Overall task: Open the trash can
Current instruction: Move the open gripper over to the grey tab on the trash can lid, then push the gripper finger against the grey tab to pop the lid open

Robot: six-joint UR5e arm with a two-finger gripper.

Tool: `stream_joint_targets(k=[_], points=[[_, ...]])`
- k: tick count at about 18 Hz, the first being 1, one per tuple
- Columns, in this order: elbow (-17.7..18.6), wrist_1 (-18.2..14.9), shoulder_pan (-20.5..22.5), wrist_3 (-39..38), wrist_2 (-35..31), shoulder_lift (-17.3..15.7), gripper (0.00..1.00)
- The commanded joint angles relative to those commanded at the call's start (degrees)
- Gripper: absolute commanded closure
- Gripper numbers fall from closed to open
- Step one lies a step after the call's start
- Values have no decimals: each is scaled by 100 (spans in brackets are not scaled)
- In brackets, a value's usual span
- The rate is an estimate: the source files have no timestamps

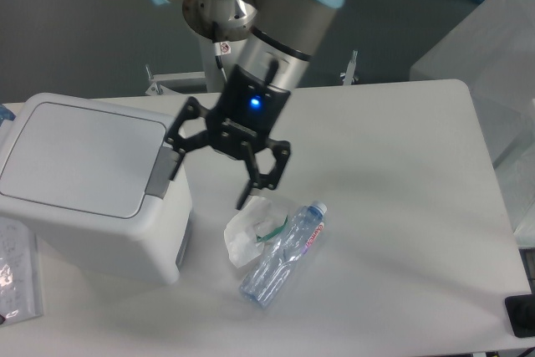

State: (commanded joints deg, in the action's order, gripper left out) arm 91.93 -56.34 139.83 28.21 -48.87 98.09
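White surface: your table [401,206] is a plain matte white top; behind it you see a dark grey wall and the arm's pale pedestal [221,56].
Right edge: you have a translucent plastic sheet [493,48] at the far right.
Trash can: you find the trash can [88,186] at the left of the table, lid flat and shut, grey push-button tab [163,171] on its right rim.
Gripper: your gripper [209,167] hangs with its black fingers spread wide, holding nothing; the left finger is over the tab, though you cannot tell whether it touches.
Materials: you see smooth boxy white plastic with rounded corners.
Clutter: a crushed clear bottle [280,252] and crumpled white wrapper [247,227] lie near right of the can.
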Motion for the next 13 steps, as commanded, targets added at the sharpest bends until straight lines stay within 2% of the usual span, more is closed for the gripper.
stream_joint_targets(k=[13], points=[[378,70,44,202,-62,35,0]])
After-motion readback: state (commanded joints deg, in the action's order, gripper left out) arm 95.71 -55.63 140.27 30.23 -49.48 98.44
